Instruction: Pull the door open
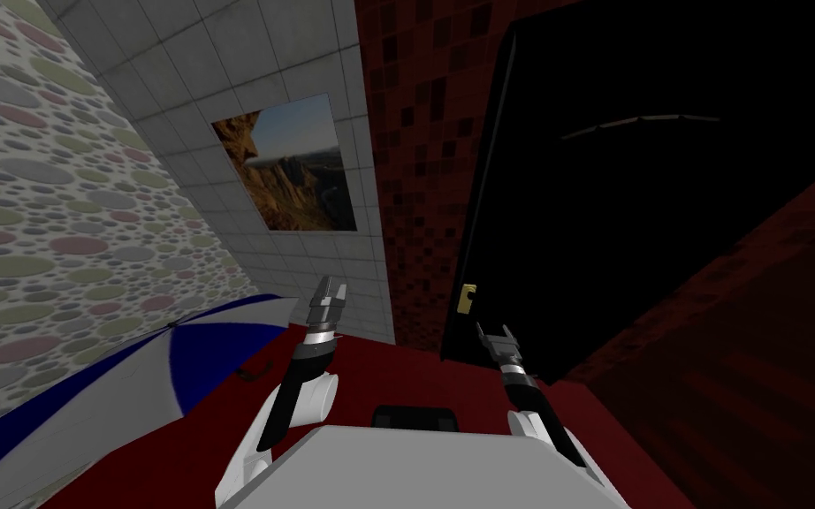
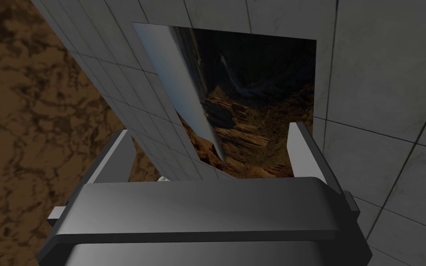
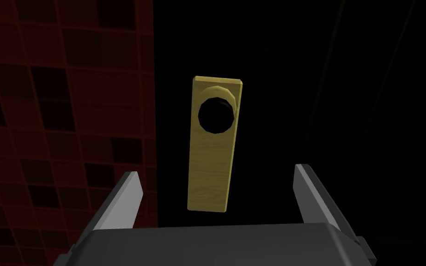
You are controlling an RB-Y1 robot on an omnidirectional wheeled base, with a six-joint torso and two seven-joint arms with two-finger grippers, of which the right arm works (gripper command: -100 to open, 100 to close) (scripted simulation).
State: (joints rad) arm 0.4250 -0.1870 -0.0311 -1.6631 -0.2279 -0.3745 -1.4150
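Fingers (image 3: 126, 198) of the right gripper (image 3: 216, 172) wide apart, nothing held, aimed at a black door (image 3: 300, 92). Ahead of the tips and about midway between them, a long brass plate (image 3: 212, 148) on the door, upright, near yet seemingly not touched. Toward the plate's far end, beyond the fingertips, a black round knob (image 3: 216, 115) in a brass collar. Outside one finger, the door's edge against a dark red tiled wall (image 3: 45, 115). Left gripper (image 1: 331, 287) raised off to the side, well apart from the door and from the right gripper's fingers, its own fingers likewise open and empty.
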